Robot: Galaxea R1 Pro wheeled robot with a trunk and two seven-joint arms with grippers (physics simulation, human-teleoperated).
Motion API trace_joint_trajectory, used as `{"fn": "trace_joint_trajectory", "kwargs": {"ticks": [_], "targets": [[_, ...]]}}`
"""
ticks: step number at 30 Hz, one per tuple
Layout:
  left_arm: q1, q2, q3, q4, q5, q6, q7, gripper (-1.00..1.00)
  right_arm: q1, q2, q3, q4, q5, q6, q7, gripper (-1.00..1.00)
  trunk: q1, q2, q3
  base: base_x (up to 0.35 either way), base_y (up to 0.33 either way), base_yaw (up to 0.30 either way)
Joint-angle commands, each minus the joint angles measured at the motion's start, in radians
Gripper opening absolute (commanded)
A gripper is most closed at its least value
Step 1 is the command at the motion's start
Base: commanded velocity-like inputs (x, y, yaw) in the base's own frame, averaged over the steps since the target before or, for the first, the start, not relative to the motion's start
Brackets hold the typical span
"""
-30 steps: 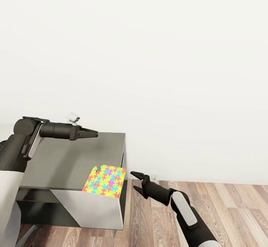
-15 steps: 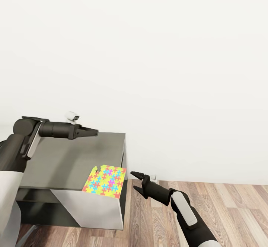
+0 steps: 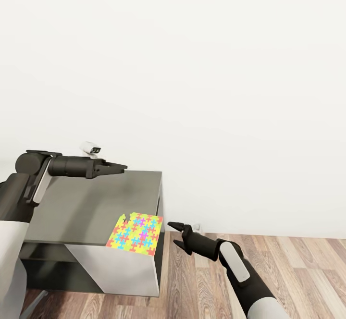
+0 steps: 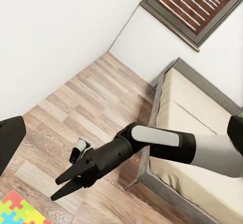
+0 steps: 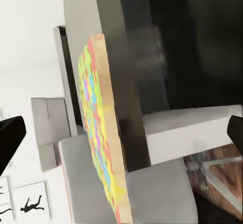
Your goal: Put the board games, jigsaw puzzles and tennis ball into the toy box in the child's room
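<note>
One jigsaw puzzle (image 3: pixel 136 235), a thin square of red, yellow, blue and green pieces, lies flat on the right front corner of the table (image 3: pixel 81 203). My right gripper (image 3: pixel 173 233) hovers open just right of that corner, level with the tile and apart from it. In the right wrist view the jigsaw puzzle (image 5: pixel 98 133) appears edge-on against the dark table edge (image 5: pixel 131 82). My left gripper (image 3: pixel 121 168) is open above the table's far side. The bed (image 4: pixel 197 107) has a bare beige mattress. The toy box, board games and tennis ball are out of view.
A plain white wall rises behind the table. Wood-plank floor (image 3: pixel 288 271) spreads to the right of the table under my right arm (image 4: pixel 152 143). Black silhouette pictures (image 5: pixel 30 203) hang on a wall. A slatted window (image 4: pixel 197 6) sits above the bed.
My left gripper has risen slightly above the table. My right forearm has shifted a little while its gripper stays beside the table corner. The puzzle has not moved.
</note>
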Motion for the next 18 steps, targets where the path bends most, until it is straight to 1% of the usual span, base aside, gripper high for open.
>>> {"fn": "trace_joint_trajectory", "kwargs": {"ticks": [1, 3, 6, 14, 18], "targets": [[-0.001, 0.001, -0.002, 0.0, 0.001, 0.011, -0.004, 1.0, -0.005, -0.001, -0.001, 0.009, 0.008, 0.003, 0.005, 1.0, 0.004, -0.008, -0.004, 0.0, 0.0, 0.0], [-0.001, 0.001, -0.002, 0.0, 0.003, 0.011, -0.004, 1.0, -0.015, -0.003, -0.001, 0.026, 0.02, 0.002, 0.007, 1.0, 0.012, -0.022, -0.01, 0.0, 0.0, 0.0], [-0.001, 0.001, -0.001, 0.0, 0.003, 0.011, -0.004, 1.0, -0.02, -0.004, -0.002, 0.035, 0.025, 0.002, 0.017, 1.0, 0.023, -0.043, -0.02, 0.0, 0.0, 0.0], [-0.001, 0.002, 0.0, -0.014, 0.008, 0.011, -0.004, 1.0, -0.023, -0.01, -0.001, 0.041, 0.028, 0.002, 0.046, 1.0, 0.023, -0.043, -0.02, 0.0, 0.0, 0.0], [-0.001, 0.003, -0.001, -0.019, 0.023, 0.011, -0.004, 1.0, -0.023, -0.01, -0.001, 0.042, 0.028, 0.002, 0.063, 1.0, 0.023, -0.043, -0.02, 0.0, 0.0, 0.0]]}}
